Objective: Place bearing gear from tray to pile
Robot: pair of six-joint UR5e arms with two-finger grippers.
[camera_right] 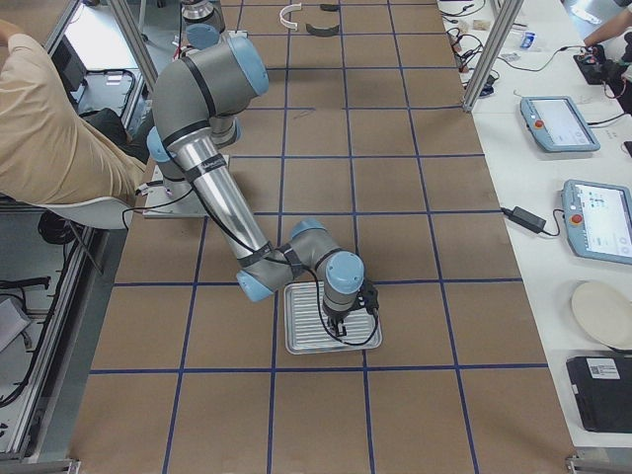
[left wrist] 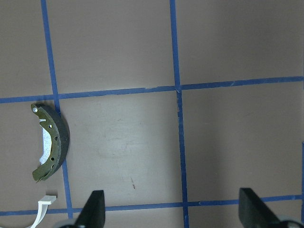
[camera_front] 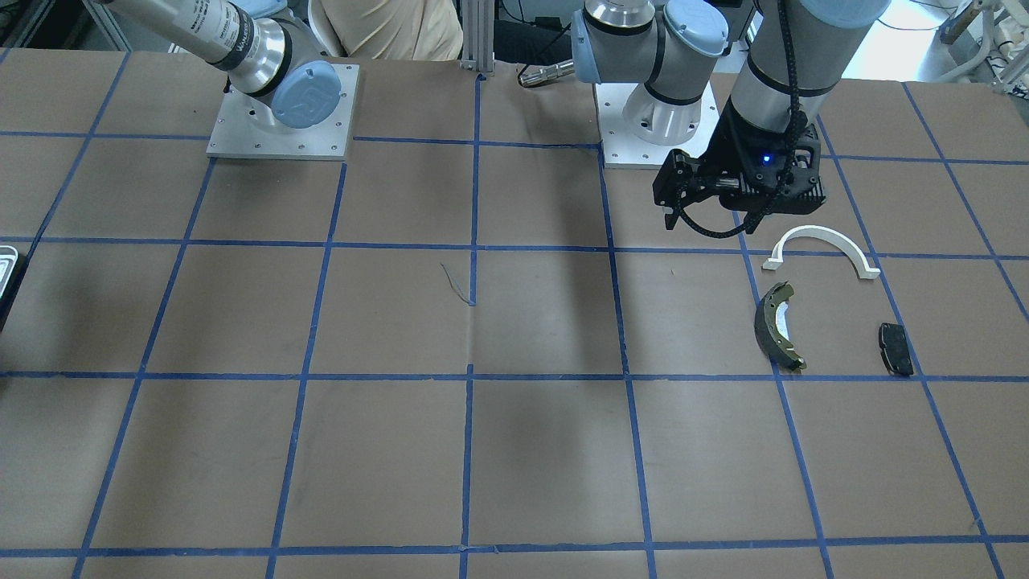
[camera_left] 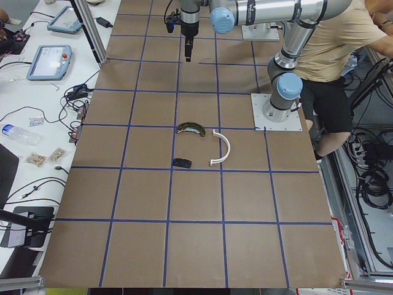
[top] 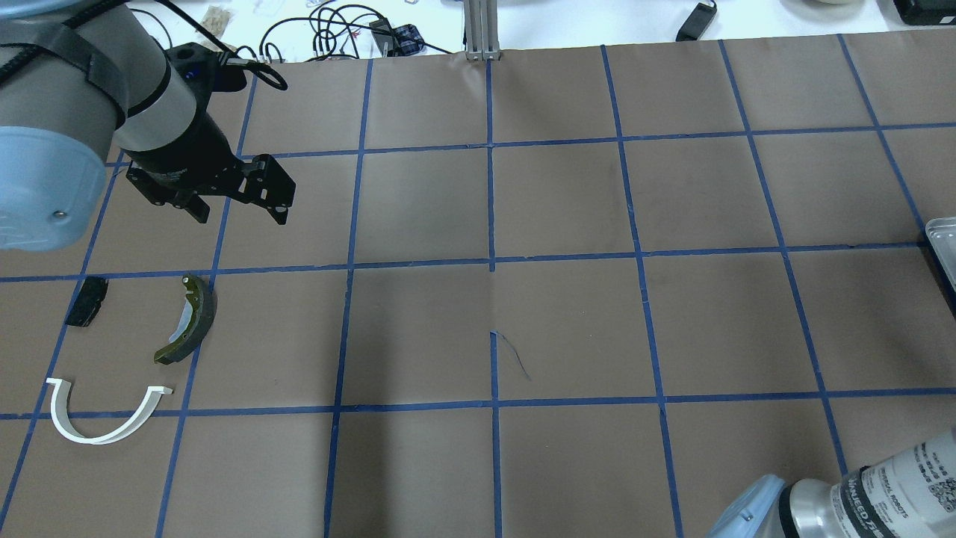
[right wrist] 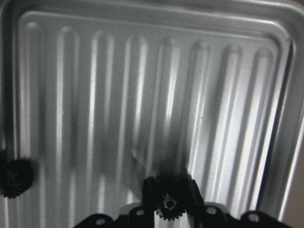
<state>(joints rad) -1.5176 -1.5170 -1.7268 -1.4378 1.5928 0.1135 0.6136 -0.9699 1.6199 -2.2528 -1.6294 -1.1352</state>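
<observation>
My right gripper (right wrist: 168, 205) is low inside the ribbed silvery tray (right wrist: 142, 85) and is shut on a small black bearing gear (right wrist: 168, 208). A second black gear (right wrist: 14, 178) lies at the tray's left edge. The exterior right view shows this gripper (camera_right: 341, 324) over the tray (camera_right: 296, 341). The pile lies far off on the robot's left: a white arch (top: 97, 437), a brake shoe (top: 196, 321) and a black brake pad (top: 86, 301). My left gripper (top: 239, 213) hangs open and empty above the table just beyond the pile. Its wrist view shows the brake shoe (left wrist: 57, 142).
Brown paper with a blue tape grid covers the table. Only the tray's rim shows in the overhead view (top: 942, 239) and the front view (camera_front: 6, 265). Two arm base plates (camera_front: 281, 112) stand at the robot's side. A person sits behind the robot.
</observation>
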